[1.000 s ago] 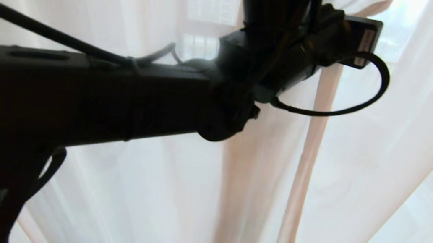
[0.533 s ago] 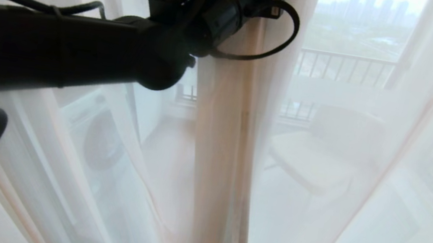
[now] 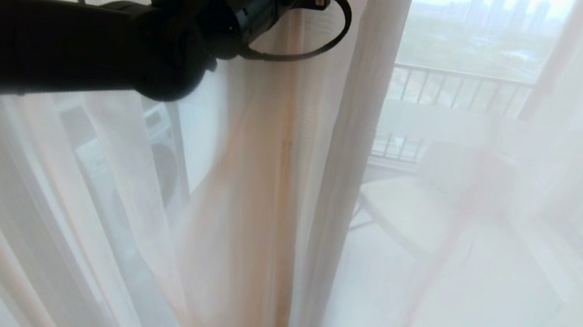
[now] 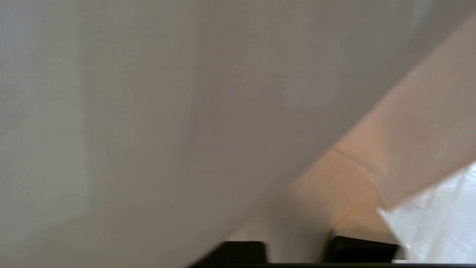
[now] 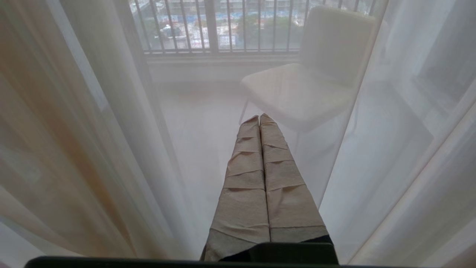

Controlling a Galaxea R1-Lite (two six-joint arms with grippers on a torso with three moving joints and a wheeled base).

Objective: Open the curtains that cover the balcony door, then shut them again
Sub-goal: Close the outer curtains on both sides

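Sheer cream fabric fills every view: the curtains hang bunched in a column at the middle, with thinner veils spreading to both sides. Through them the balcony shows, with a chair and a railing; no door frame can be picked out for certain. The left arm reaches across high on the left, its wrist pressed into the gathered folds near the top edge. Whether the left tool is wide, narrow or holding cloth cannot be told; the left wrist view shows only two dark finger stubs with fabric draped close over them. The right tool hangs low in front of the sheers, its taped fingers pressed together, holding nothing.

The main risk, as I judge it, is the fabric slipping: sheers are slick, and a loose pinch could let the bunch fall back. The looped cable at the wrist sits against the folds and could snag them.
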